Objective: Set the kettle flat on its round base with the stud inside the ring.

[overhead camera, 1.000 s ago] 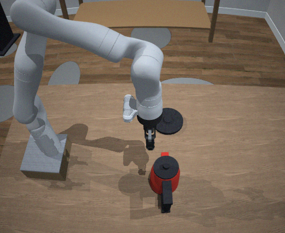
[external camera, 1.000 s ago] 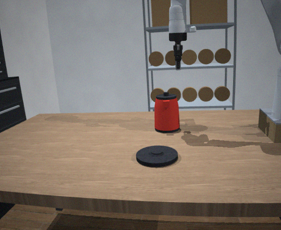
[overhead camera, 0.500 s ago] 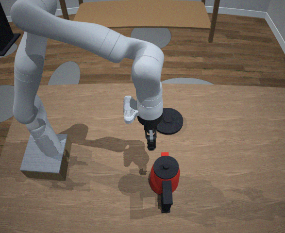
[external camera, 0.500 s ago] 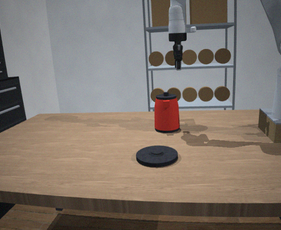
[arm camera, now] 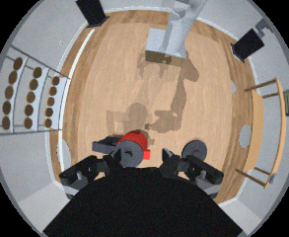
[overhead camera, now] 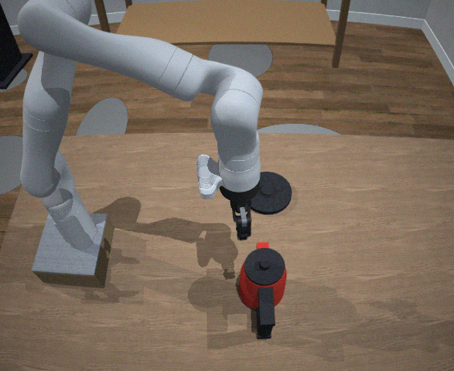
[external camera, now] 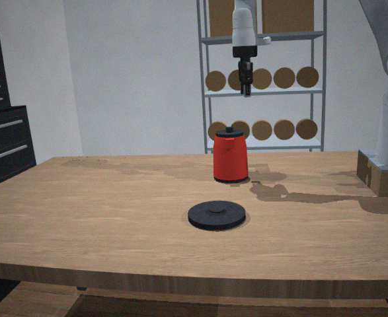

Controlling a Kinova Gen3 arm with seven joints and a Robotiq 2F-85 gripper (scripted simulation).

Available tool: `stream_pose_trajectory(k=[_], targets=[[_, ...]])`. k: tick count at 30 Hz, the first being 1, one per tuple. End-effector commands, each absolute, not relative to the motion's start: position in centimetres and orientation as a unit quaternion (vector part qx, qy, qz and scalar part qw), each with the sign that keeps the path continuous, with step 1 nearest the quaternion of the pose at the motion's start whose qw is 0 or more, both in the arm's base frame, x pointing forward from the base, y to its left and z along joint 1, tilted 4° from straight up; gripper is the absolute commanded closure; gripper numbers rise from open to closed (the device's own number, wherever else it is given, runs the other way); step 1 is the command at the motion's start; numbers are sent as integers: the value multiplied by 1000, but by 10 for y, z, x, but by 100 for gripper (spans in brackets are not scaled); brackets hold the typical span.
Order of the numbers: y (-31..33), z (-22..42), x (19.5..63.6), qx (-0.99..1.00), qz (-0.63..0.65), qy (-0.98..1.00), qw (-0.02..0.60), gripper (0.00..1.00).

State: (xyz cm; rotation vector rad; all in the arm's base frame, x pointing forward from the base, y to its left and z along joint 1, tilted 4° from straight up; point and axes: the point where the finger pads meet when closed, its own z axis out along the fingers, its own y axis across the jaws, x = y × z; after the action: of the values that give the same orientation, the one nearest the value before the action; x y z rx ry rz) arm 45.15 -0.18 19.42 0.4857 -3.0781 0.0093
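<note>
The red kettle stands upright on the wooden table. It has a black lid, and its black handle points toward the table's near edge in the top view. The round black base lies flat on the table with its stud up, apart from the kettle. My gripper is open and empty. It points down and hangs high above the table, over the spot between kettle and base, well above the kettle's lid.
The arm's mounting block stands on the table to one side. A metal shelf rack stands behind the table, and a dark drawer cabinet beside it. A second table stands further off.
</note>
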Motion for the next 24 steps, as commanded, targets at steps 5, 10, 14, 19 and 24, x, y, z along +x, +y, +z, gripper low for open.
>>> stream_pose_trajectory(k=[5, 10, 14, 19, 24], targets=[[-3, 194, 452, 172, 3, -985, 13, 20], [-3, 194, 452, 181, 3, -983, 14, 20], [-3, 193, 453, 194, 3, -981, 15, 20], [-3, 193, 453, 210, 3, -978, 16, 20], [-4, 192, 453, 227, 3, -974, 17, 20]])
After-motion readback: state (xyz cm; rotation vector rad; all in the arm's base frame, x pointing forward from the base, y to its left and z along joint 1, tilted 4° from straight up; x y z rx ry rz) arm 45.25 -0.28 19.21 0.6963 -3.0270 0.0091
